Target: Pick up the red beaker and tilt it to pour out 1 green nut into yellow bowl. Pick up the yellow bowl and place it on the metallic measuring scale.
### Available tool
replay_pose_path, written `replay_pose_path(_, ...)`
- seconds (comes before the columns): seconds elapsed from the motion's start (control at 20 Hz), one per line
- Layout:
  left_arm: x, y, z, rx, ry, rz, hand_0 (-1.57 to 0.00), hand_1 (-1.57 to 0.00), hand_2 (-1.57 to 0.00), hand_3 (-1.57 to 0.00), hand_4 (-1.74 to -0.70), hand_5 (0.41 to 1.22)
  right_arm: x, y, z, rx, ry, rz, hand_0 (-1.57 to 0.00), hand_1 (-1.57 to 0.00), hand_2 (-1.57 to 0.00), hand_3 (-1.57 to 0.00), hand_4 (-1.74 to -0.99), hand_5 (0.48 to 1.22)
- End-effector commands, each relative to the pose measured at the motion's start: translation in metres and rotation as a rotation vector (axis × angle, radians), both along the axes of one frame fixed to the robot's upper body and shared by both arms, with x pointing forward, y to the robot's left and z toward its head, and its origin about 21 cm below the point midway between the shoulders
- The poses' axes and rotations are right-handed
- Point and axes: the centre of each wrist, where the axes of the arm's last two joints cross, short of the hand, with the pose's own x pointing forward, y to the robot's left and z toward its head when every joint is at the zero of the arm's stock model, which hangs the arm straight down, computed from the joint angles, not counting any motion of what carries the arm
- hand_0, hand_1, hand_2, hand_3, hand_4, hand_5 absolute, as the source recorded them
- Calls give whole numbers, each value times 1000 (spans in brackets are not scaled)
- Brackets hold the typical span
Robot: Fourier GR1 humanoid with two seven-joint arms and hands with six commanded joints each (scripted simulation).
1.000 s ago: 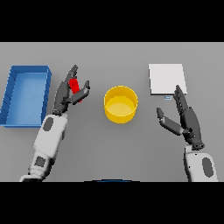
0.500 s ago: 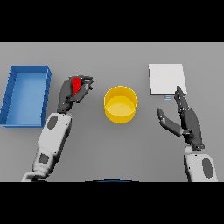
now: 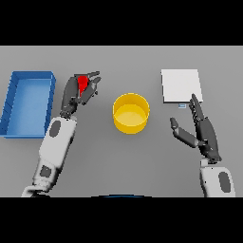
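**Red beaker held, bowl waiting off to the side**

The left hand [image 3: 78, 92] has its fingers curled round the red beaker [image 3: 83, 83], so only a bit of red shows between them. The yellow bowl [image 3: 131, 112] sits to the right of this hand, near it but apart. The blue tray [image 3: 28, 103] lies just on the hand's other side. The right hand [image 3: 201, 130] rests with its fingers straight and spread, holding nothing. The scale [image 3: 181, 85] lies just past its fingertips.

The green nut cannot be seen. If the hand tips the beaker before it is over the bowl, the nut would likely drop on the table [image 3: 118, 161] and roll away. A fast tilt could also make the nut bounce out of the bowl
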Motion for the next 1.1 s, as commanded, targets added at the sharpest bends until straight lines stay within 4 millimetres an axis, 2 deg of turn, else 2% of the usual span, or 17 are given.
replay_pose_path(0.0, 2, 1, 9, 31, -7, -2, -1557, -1556, -1556, -1544, -1497, 1215, 2, 1, 2, -1, -10, 0, 1, 1, 1, 1, -1295, 665)
replay_pose_path(0.05, 1, -1, 16, 63, -30, -16, -1560, -1559, -1559, -1549, -1496, 1216, -1, 3, 1, 4, -22, 10, 1, 1, 1, 1, -1289, 664)
replay_pose_path(0.2, 0, -2, 40, 181, -48, -42, -1565, -1565, -1565, -1560, -1616, 1174, -1, 2, 3, 1, -23, 14, 1, 1, 1, 1, -1277, 664)
replay_pose_path(0.45, 1, 3, 48, 276, -35, -59, -1565, -1565, -1565, -1560, -1616, 1140, -1, 2, -4, -5, 7, 16, 1, 1, 1, 1, -1277, 679)
replay_pose_path(0.5, -2, 0, 49, 312, -44, -78, -1566, -1566, -1566, -1562, -1641, 1131, -2, 4, -4, 2, -6, 22, 1, 1, 1, 1, -1274, 683)
replay_pose_path(0.7, 7, -11, 73, 609, -83, -143, -1569, -1569, -1569, -1567, -1700, 1127, -3, 6, -1, 21, -5, 19, 1, 1, 1, 1, -1272, 689)
replay_pose_path(1.05, 16, -39, 93, 1111, -112, -334, -1571, -1571, -1571, -1570, -1732, 1190, -1, 7, 3, -20, -12, 18, 1, 1, 1, 1, -1290, 695)
